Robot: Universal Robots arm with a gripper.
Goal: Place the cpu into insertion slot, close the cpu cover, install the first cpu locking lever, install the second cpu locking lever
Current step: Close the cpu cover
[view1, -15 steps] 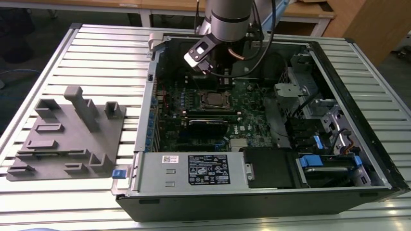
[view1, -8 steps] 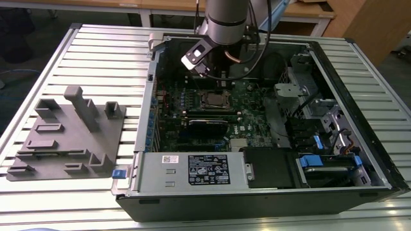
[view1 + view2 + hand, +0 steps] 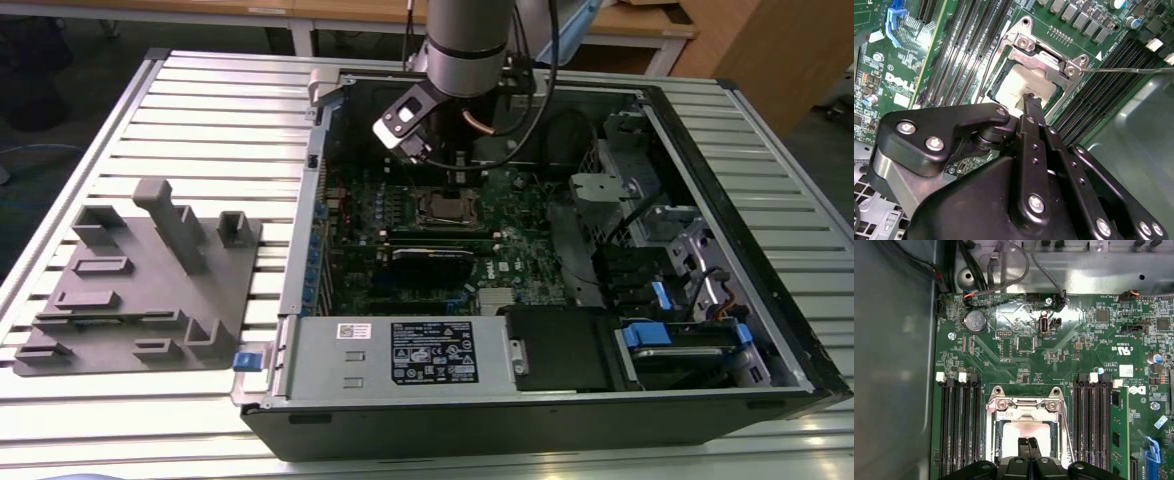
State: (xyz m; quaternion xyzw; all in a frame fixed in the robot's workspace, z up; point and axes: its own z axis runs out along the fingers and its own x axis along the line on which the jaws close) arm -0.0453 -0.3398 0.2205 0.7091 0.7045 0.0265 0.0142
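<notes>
One small cpu [image 3: 1010,440] lies in the insertion slot [image 3: 990,440], framed by the cpu cover [image 3: 1026,404]; likely light, stiff, slippery-topped and fragile underneath, best taken by its edges; the arm hangs near-vertical over the case's far half; tool [image 3: 1028,444] pressed together, tips just over the cpu, pinching nothing visible

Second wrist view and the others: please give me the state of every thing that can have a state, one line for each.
gripper: shut, tips just over the cpu; contact cannot be told.
cpu: lying in the insertion slot.
insertion slot: filled by the cpu.
cpu cover: down over the cpu.
locking lever: sticking out sideways from the socket, apparently not latched.
computer case: open, side panel off.
</notes>
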